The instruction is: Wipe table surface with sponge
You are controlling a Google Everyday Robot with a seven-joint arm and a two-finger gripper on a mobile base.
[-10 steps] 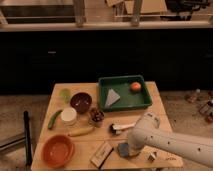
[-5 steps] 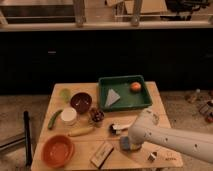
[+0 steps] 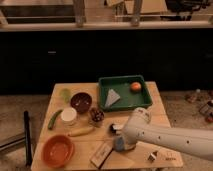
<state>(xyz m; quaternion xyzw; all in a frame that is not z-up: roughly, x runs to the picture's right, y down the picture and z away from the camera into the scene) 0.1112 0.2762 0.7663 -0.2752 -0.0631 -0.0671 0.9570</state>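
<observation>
**Spotter:** Where's the sponge?

**Operator:** Near the front edge of the table surface, about midway along it. The sponge shows as a blue-grey patch right under the end of the arm. The gripper is on it or just above it; I can't separate the two from here.

**Spotter:** Have you got hold of it?

**Operator:** I can't tell. The wrist hides how the gripper is set, so I won't claim a grasp.

**Spotter:** How's the arm lying?

**Operator:** It comes in over the front right corner, forearm low and nearly level across the wood. Then it bends down at the wrist onto the sponge.

**Spotter:** So what makes a good wipe from there?

**Operator:** As I judge it, steady downward pressure, the sponge kept flat, and short strokes. Open wood is scarce. The wooden block lies just beside the sponge toward the front left corner. The banana sits further toward the left edge, and the green tray fills the far right corner. I'd sweep toward the right edge, where the planks look barest, minding the small item near the front right corner. If the sponge lags behind the gripper, I'd stop and regrip rather than drag it.
</observation>
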